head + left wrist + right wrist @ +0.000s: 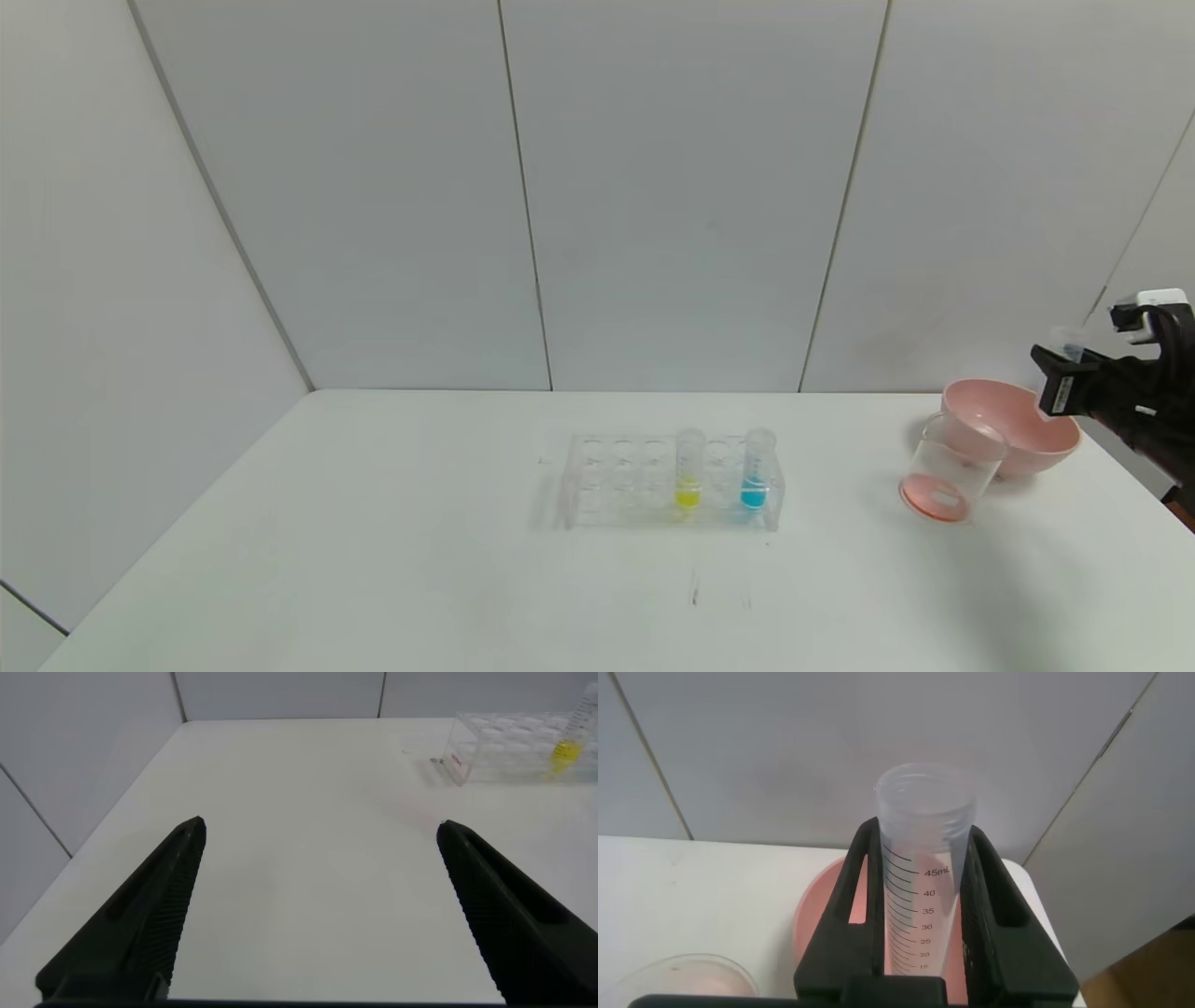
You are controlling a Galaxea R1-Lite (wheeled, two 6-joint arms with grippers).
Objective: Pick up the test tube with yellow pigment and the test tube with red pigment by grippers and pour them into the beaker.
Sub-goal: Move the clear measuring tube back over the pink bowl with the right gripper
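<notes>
The test tube with yellow pigment (689,471) stands in the clear rack (621,481) at mid-table; it also shows in the left wrist view (563,751). My right gripper (1060,378) is at the far right, above the pink bowl, shut on a clear graduated test tube (920,859) held upright. No liquid shows in that tube. The beaker (952,467) stands just in front of the bowl with red-orange liquid in its bottom; its rim shows in the right wrist view (687,975). My left gripper (322,824) is open and empty over bare table, out of the head view.
A tube with blue liquid (756,471) stands in the rack to the right of the yellow one. The pink bowl (1013,434) sits at the back right, near the table's right edge, and below my right gripper (822,924). The rack (505,747) lies well ahead of my left gripper.
</notes>
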